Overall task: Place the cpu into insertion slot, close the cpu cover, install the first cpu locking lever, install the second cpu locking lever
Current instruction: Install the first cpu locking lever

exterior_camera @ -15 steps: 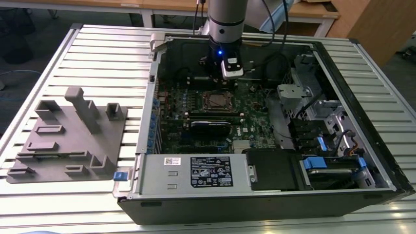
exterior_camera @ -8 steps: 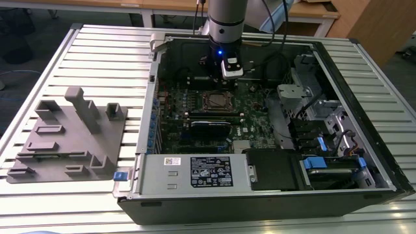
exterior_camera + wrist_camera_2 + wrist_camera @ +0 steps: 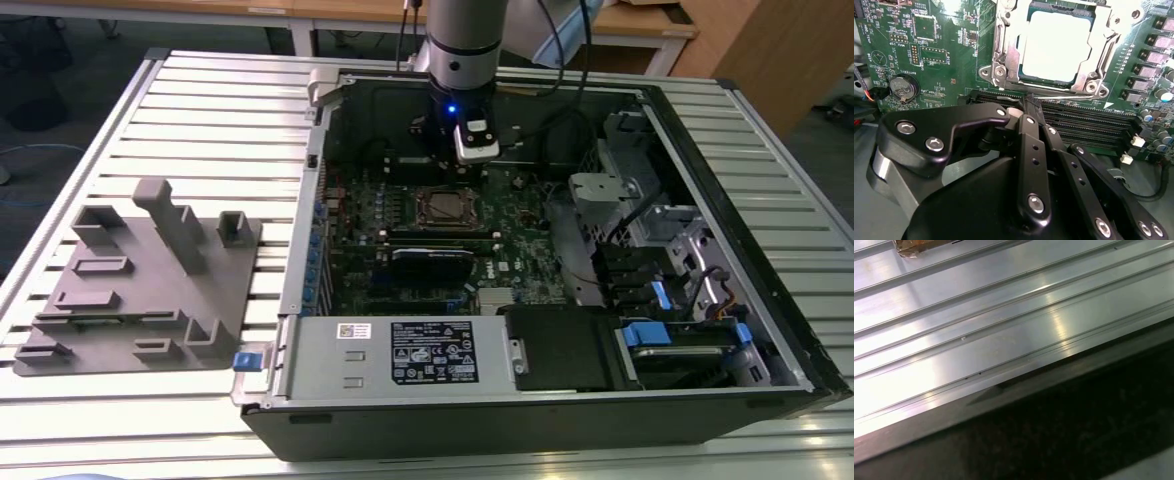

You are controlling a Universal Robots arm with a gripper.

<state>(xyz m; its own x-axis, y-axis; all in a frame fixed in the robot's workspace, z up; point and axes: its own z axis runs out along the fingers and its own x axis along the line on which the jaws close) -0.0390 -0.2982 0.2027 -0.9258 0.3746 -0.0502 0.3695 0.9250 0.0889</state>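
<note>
The cpu (image 3: pixel 1056 47) shows its pale metal top inside the insertion slot (image 3: pixel 447 205) on the green board. Around the chip the silver cpu cover (image 3: pixel 1004 55) lies flat, framing it. In the second wrist view my gripper (image 3: pixel 1029 102) is shut, its black fingers (image 3: pixel 1029 145) meeting at the tip with nothing visible between them. The tip hovers over the long black memory slots (image 3: pixel 1084 117) right beside the socket's edge. In the exterior view my gripper (image 3: pixel 451 170) hangs inside the open case, just behind the socket. I cannot make out how the locking levers stand.
The open computer case (image 3: pixel 534 420) lies on a slatted metal table (image 3: pixel 979 340). A grey fixture (image 3: pixel 134 280) sits on the exterior view's left. Drive cages and cables (image 3: pixel 654 260) crowd the case's right side, and a power supply (image 3: pixel 400 350) fills its near side.
</note>
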